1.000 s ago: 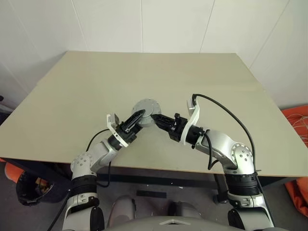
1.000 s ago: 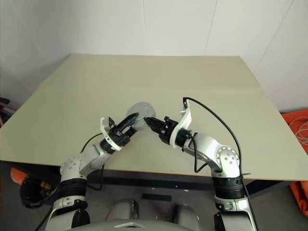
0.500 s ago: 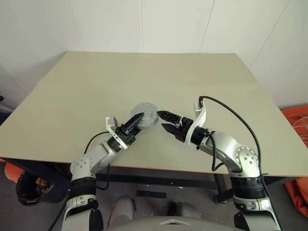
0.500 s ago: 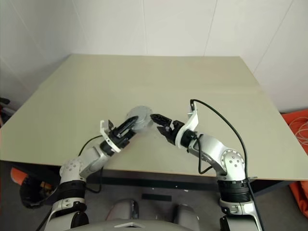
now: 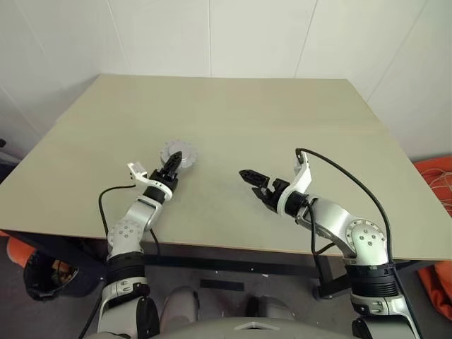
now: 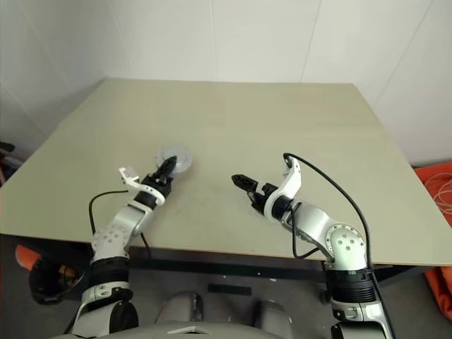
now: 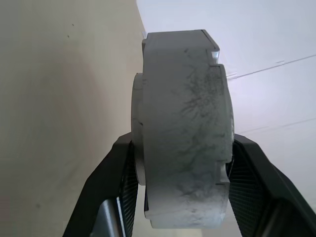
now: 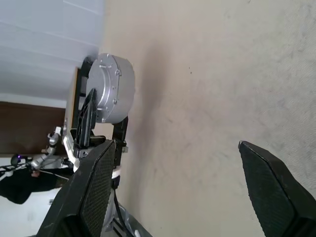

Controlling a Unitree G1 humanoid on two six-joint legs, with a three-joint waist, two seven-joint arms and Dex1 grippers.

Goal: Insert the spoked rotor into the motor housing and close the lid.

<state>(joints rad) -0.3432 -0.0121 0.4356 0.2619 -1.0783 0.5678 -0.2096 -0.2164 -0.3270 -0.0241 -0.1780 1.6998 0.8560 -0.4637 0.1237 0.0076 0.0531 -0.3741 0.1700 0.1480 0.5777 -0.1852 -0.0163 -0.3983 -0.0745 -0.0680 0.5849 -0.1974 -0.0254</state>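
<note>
Two grippers work over a pale beige rectangular table [image 5: 296,113], well apart from each other. Nearest the robot, the right gripper [image 5: 252,182] hangs over bare tabletop with its two black fingers spread wide and nothing between them; its wrist view confirms the broad gap, one finger [image 8: 94,185] at each side and plain table surface between. Farther out on the robot's left, the left gripper [image 5: 174,159] is clamped on the motor housing [image 5: 178,155], a round silvery-grey metal drum seen from the head camera as a disc with small lugs around its rim, held at or just above the tabletop; whether it touches the surface cannot be told. The left wrist view shows the same part edge-on: a thick grey cylinder [image 7: 182,133] with dark scuffing and a notched rim, gripped across its two flat faces by the ribbed black fingers [image 7: 126,190], jaws part-way apart to suit its thickness. The right wrist view gives the side aspect that the head camera lacks: the drum's curved wall with small screws along one edge, and the closed lid [image 8: 101,86] sitting flush on the face. Copper windings and the spoked rotor cannot be made out, the unit being shut. White panelled wall [image 5: 212,35] rises beyond the far table edge.
</note>
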